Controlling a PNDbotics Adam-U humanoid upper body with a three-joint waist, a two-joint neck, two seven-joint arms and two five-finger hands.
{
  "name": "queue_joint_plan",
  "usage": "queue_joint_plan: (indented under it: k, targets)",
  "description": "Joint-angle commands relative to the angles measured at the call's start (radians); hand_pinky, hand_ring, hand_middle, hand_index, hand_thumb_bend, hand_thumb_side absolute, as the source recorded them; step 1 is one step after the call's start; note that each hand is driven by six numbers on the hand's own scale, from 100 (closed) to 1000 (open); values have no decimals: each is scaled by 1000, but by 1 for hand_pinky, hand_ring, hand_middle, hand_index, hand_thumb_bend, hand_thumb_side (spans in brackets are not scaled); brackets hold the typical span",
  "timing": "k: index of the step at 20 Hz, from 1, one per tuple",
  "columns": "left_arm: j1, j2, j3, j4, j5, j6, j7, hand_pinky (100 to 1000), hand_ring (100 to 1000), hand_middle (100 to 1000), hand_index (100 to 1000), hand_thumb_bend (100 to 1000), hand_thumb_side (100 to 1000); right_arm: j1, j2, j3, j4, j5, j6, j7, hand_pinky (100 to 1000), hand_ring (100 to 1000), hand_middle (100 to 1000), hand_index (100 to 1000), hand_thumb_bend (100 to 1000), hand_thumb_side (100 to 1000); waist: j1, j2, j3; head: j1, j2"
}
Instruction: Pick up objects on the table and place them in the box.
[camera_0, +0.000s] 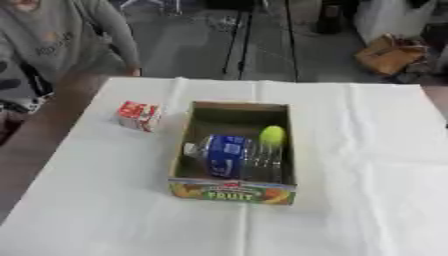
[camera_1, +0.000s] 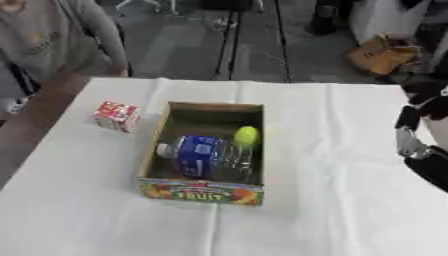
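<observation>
An open cardboard box (camera_0: 185, 150) with a fruit-print front stands in the middle of the white-covered table (camera_0: 367, 165). Inside it lie a clear water bottle with a blue label (camera_0: 226, 156) and a yellow-green ball (camera_0: 272, 135) by its right wall. A small red and white carton (camera_0: 138, 115) stands on the cloth just left of the box's far corner. My right hand (camera_1: 423, 131) shows only in the right eye view, black and silver at the right edge, well apart from the box. My left hand just shows at the left edge of the left eye view.
The cloth leaves a strip of brown tabletop (camera_0: 39, 145) bare along the left side. Beyond the table's far edge is dark floor, with a brown paper bag (camera_0: 390, 54) at the upper right.
</observation>
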Motion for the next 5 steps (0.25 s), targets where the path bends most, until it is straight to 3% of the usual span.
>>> queue_joint_plan:
  k: [1,5]
  targets:
    - [-3,19,16,-20,-2,6,4,521,767,832,877,416,915,-7,-10,-15,-22,5,3,-4,525,554,584,777,100,222,0,-12,1,0,3]
    - [0,15,18,-21,-5,8,5,521,765,831,877,416,918,-8,-9,-16,-22,6,3,-6,525,554,584,777,100,224,1,-11,1,0,3]
